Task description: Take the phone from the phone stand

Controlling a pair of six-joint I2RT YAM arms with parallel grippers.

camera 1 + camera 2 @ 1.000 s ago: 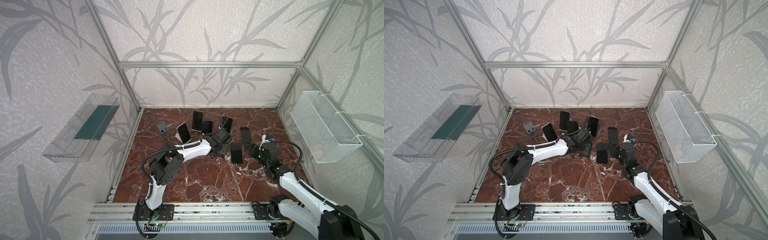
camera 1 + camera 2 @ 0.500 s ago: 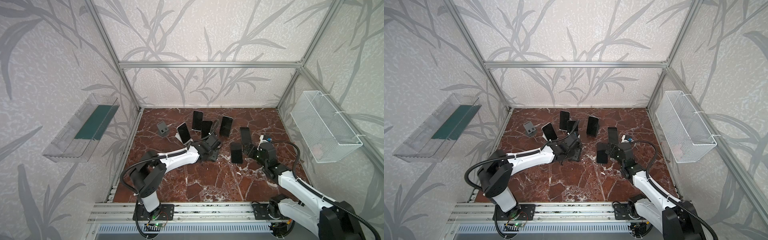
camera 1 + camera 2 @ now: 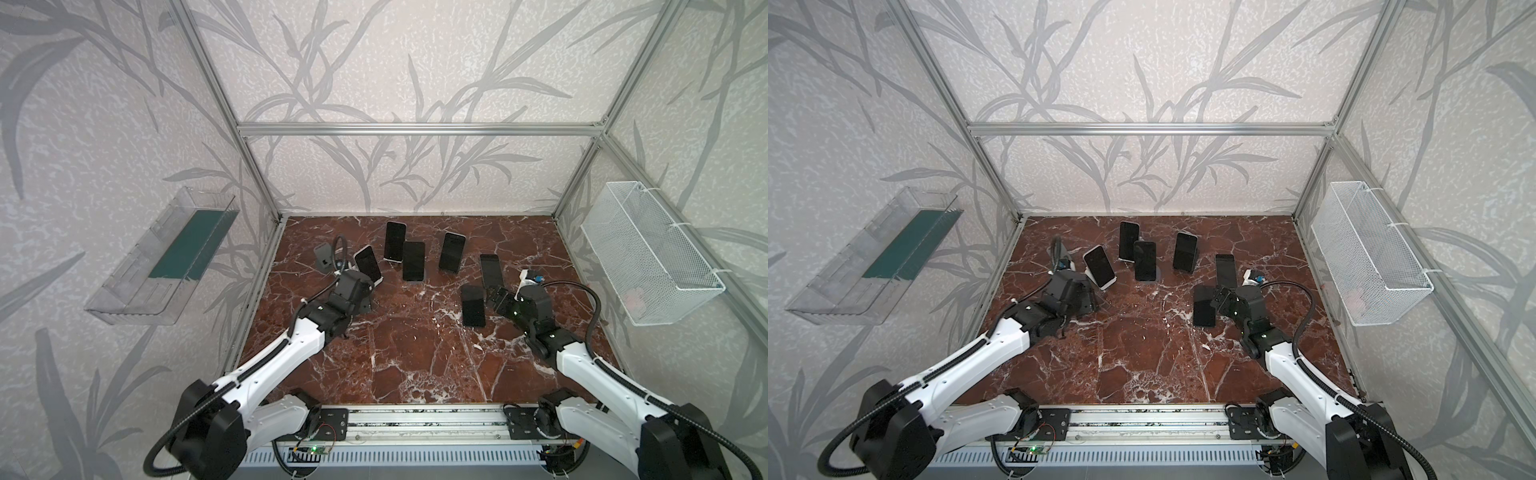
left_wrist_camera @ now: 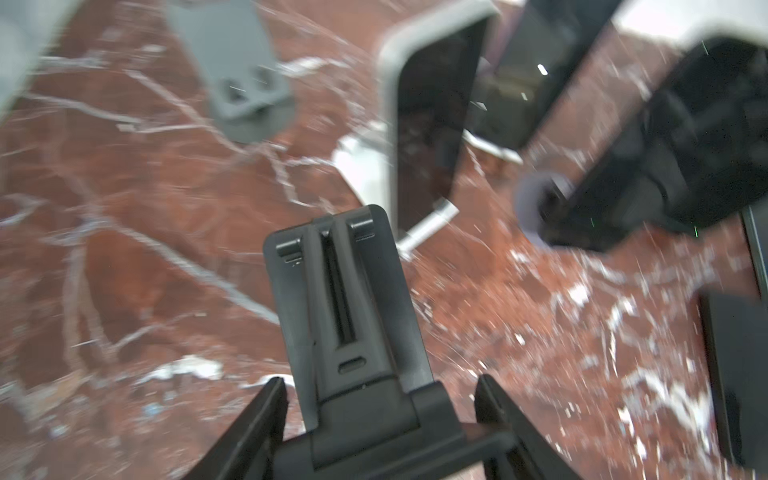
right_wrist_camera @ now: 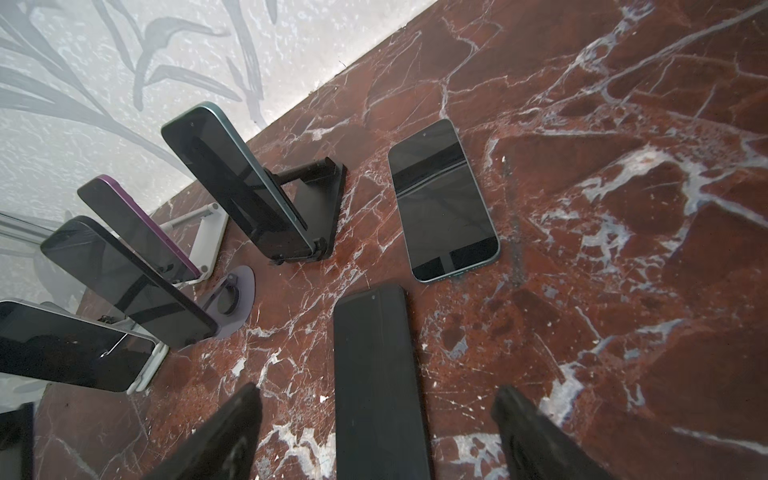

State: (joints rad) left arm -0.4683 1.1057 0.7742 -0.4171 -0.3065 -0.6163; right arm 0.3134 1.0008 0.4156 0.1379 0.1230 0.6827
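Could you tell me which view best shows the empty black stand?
Left wrist view: the stand, in the left gripper, is in the lower middle. In both top views the wrist mostly hides it; the right wrist view shows none clearly.

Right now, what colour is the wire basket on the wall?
White; the wire basket shows best in a top view.

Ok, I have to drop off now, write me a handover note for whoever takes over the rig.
Left gripper: shut on an empty black stand.
Right gripper: open, fingers either side of a black phone lying flat on the table.
Done: two phones lie off stands, that one and the flat phone farther back.
Left: four phones on stands: white-cased phone, purple phone, phone on the round base, green-edged phone.
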